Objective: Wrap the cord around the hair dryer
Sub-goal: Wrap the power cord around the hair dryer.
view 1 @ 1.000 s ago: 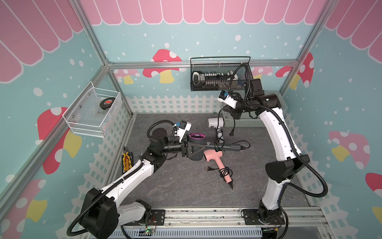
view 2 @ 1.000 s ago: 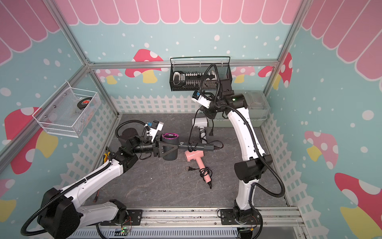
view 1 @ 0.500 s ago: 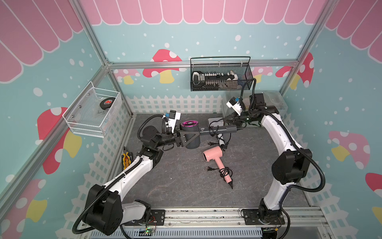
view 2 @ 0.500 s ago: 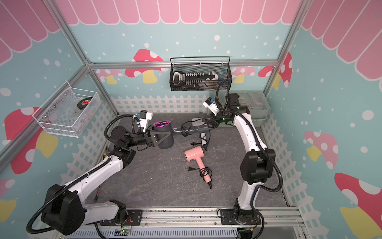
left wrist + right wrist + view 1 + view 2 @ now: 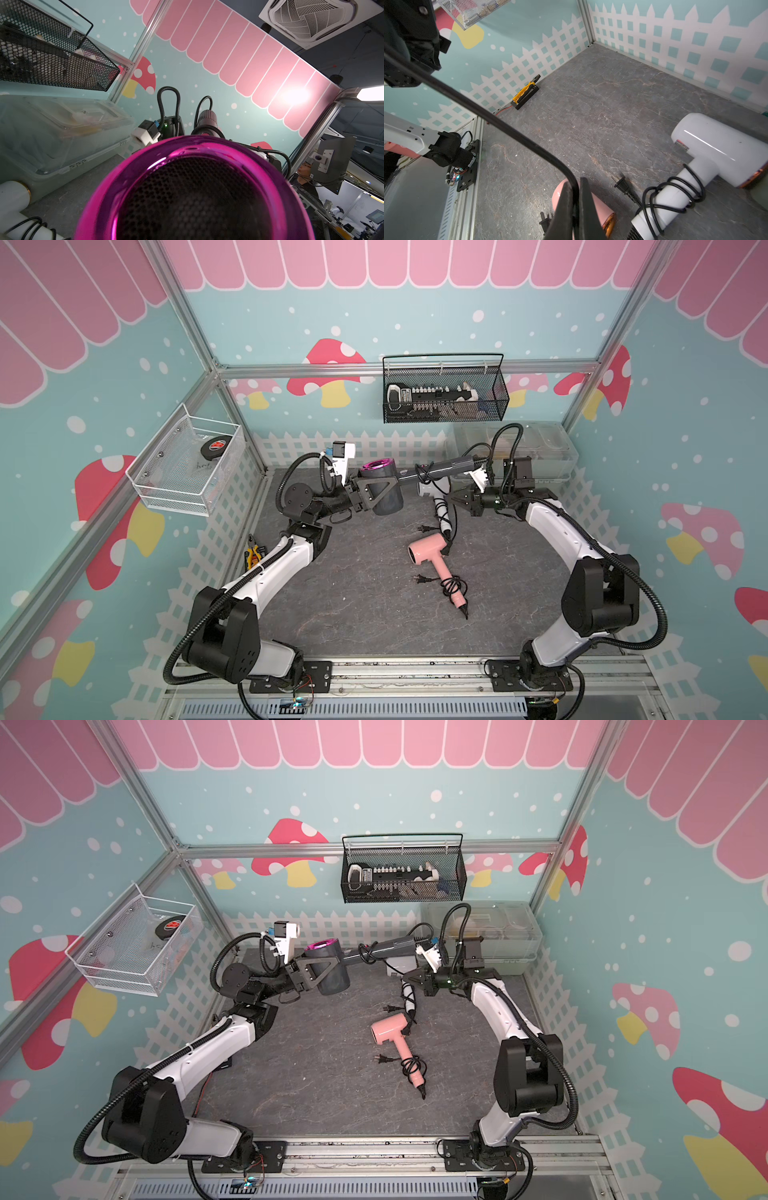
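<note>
A grey hair dryer (image 5: 384,495) (image 5: 332,979) with a magenta rim (image 5: 197,149) hangs above the back of the table, its handle (image 5: 451,466) pointing right. My left gripper (image 5: 374,491) (image 5: 316,969) is shut on its barrel; the barrel hides the fingers in the left wrist view. The black cord (image 5: 424,475) (image 5: 365,952) loops round the handle. My right gripper (image 5: 451,501) (image 5: 405,979) (image 5: 576,182) sits just below the handle's end, shut on a taut length of cord (image 5: 508,129).
Below the right gripper, a white hair dryer (image 5: 436,491) (image 5: 708,149) and a pink one (image 5: 430,553) lie on the table, each with its cord wound. A black wire basket (image 5: 444,400) and clear box (image 5: 536,448) are at the back, yellow pliers (image 5: 253,556) on the left.
The left arm has lifted the dryer up and toward the back. The right gripper, with the cord, came down from high at the back to below the handle's end.
</note>
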